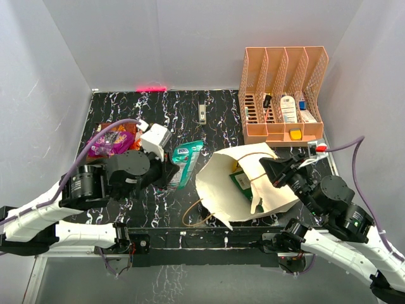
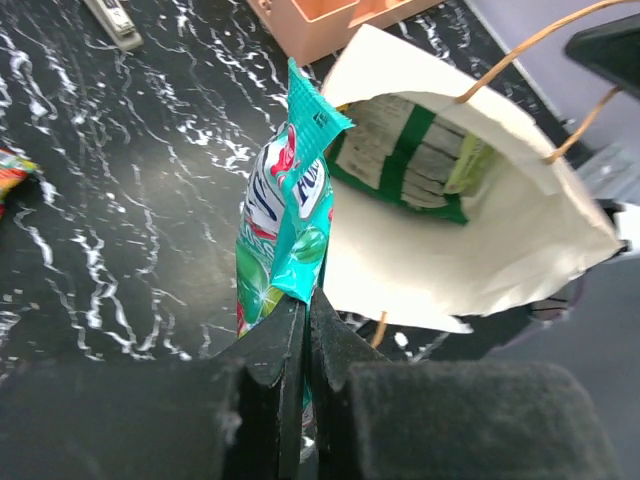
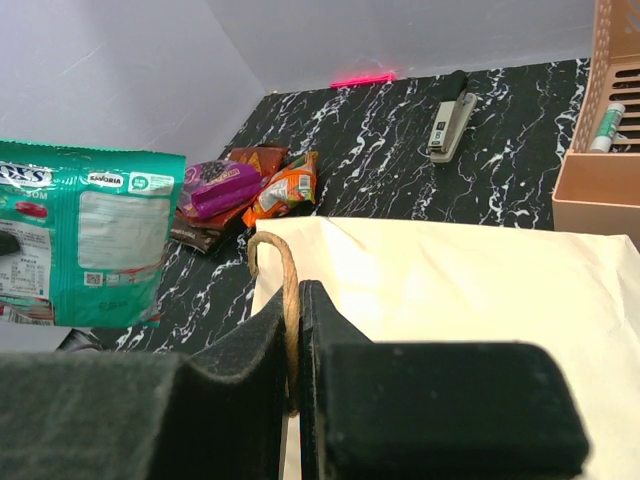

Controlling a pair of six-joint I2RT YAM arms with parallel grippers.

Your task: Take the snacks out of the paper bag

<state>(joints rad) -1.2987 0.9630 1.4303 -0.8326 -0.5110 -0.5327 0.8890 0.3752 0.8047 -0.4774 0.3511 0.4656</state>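
Though tight, left jaws on green snack (image 2: pixel 287 222), right jaws on paper bag cord (image 3: pixel 288 292).

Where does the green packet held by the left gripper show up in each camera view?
Top external: green packet left of centre, pinched by the left gripper.
Left wrist: middle of the frame, sticking up from that gripper.
Right wrist: at the left edge.
Shared landmark: the paper bag, right of the packet in every view.

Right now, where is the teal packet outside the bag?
Top view, left of centre: the teal packet, pinched by the left end effector, just left of the paper bag.
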